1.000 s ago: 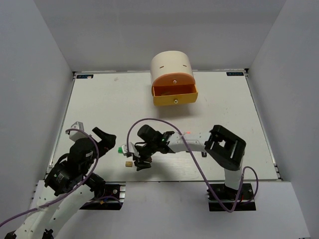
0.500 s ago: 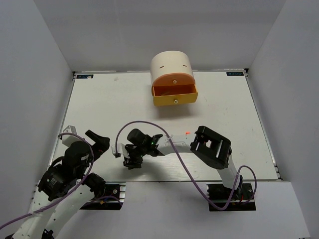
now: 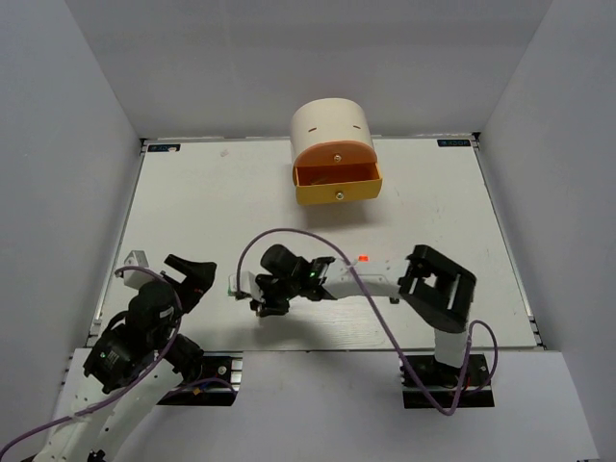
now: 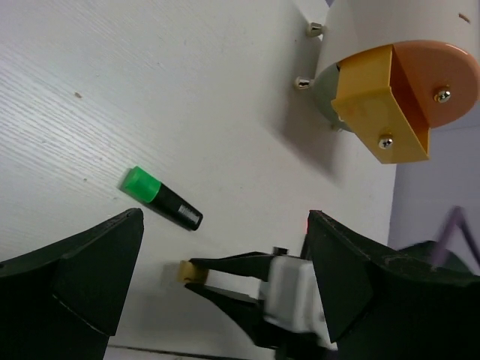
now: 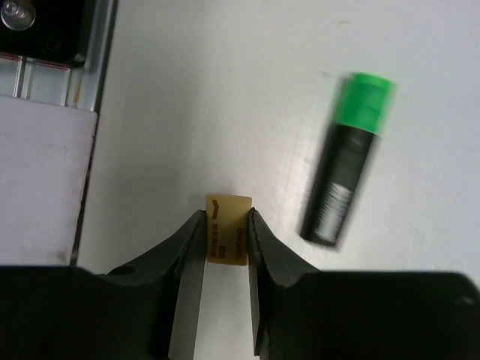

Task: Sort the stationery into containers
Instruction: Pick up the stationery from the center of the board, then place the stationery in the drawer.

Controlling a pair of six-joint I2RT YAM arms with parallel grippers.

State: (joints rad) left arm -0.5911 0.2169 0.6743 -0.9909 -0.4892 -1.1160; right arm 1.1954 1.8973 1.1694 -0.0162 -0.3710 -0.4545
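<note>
Now the right gripper (image 5: pixel 225 219) has just pinched shut on the tiny tan block (image 5: pixel 227 234), already lifted just off the desk (image 3: pixel 192 212) at 7 o'clock, ready for the open yellow drawer (image 3: pixel 337 192) at 12, while the left gripper (image 4: pixel 225 216) gapes empty.

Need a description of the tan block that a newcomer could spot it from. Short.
Just above the table, near its near edge, find the right gripper, stretched toward the left arm. The tan block is pinched between its fingertips. It is small, squarish and pale tan with brown print; the only item beside it is a longer black highlighter with a green cap.
</note>
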